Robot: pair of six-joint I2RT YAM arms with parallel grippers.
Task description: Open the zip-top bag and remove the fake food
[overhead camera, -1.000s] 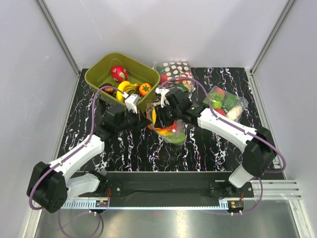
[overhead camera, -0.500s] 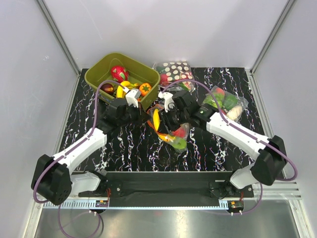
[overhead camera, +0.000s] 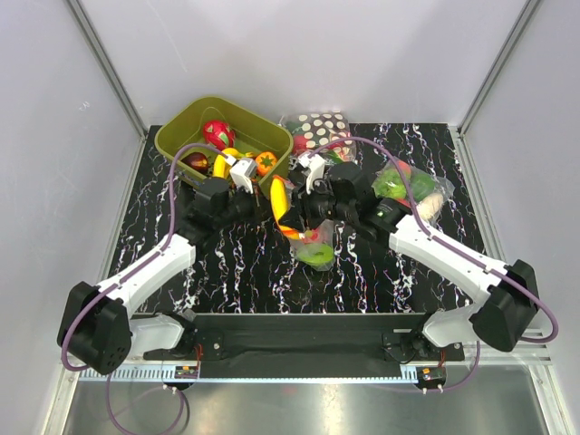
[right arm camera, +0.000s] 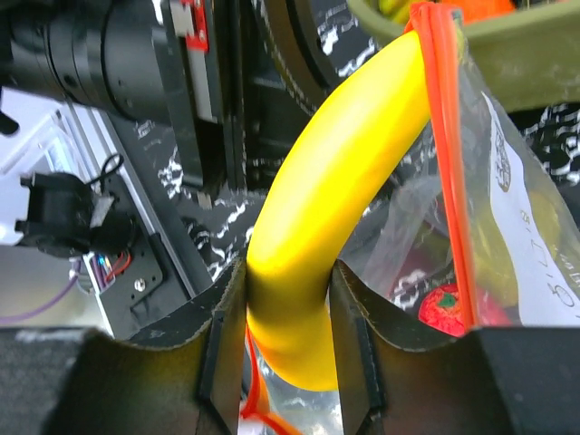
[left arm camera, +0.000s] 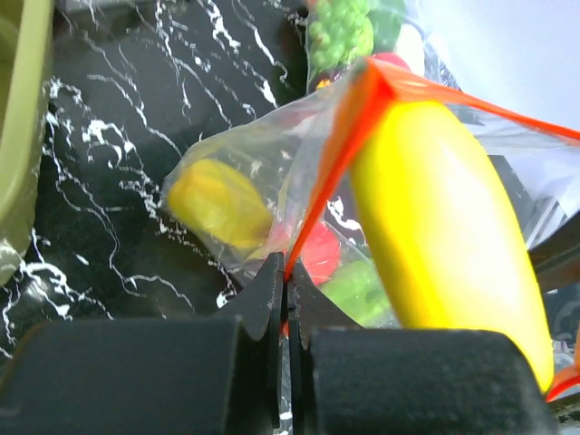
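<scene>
The zip-top bag (overhead camera: 315, 246) is a clear crinkly bag with an orange zip strip (left arm camera: 331, 172), lying mid-table with its mouth pulled open. My left gripper (left arm camera: 288, 283) is shut on that strip at the bag's left edge. My right gripper (right arm camera: 288, 299) is shut on the yellow banana (right arm camera: 337, 181), which sticks up out of the bag's mouth (overhead camera: 279, 201). Inside the bag remain a red fruit (right arm camera: 444, 308), a green piece (left arm camera: 358, 290) and a yellow lemon-like piece (left arm camera: 217, 204). Both grippers meet over the bag (overhead camera: 272, 210).
An olive-green bin (overhead camera: 181, 127) with toy fruit stands at the back left, right behind the left wrist. A polka-dot bag (overhead camera: 322, 125) lies at the back centre. A bag of green and red vegetables (overhead camera: 408, 186) sits at the right. Enclosure walls surround the mat.
My right gripper has drawn the banana up and to the left, farther out of the bag. The left gripper has kept its hold on the zip strip.
</scene>
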